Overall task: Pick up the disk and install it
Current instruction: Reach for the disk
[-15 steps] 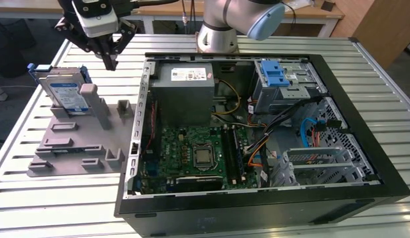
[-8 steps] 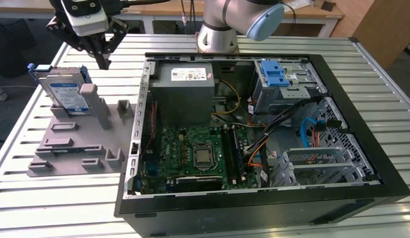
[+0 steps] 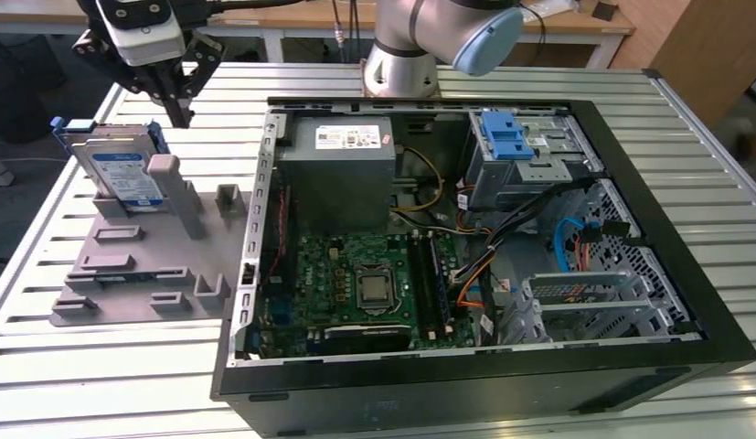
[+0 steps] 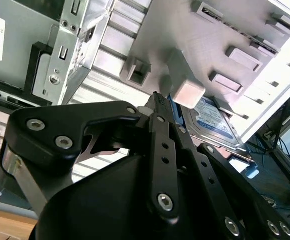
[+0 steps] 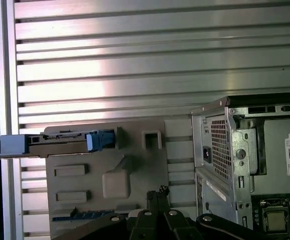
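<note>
The disk (image 3: pixel 119 172) is a silver drive with a white-and-blue label and a blue frame. It stands on edge in the grey moulded holder (image 3: pixel 140 274) at the exterior view's left. In the first wrist view the disk (image 5: pixel 60 142) shows edge-on, and the second wrist view catches the label of the disk (image 4: pixel 212 119) behind a holder post. My gripper (image 3: pixel 180 112) hangs above the holder, just to the exterior view's right of the disk's top edge and apart from it. Its black fingers meet at the tip, shut on nothing, in both wrist views (image 4: pixel 157 97) (image 5: pixel 157 191).
An open black computer case (image 3: pixel 670 229) lies on the slatted metal table (image 3: pixel 110 384), right of the holder. Inside it are a grey power supply box (image 3: pixel 341 174), a green motherboard (image 3: pixel 359 283), a drive cage with a blue latch (image 3: pixel 512 137) and loose cables.
</note>
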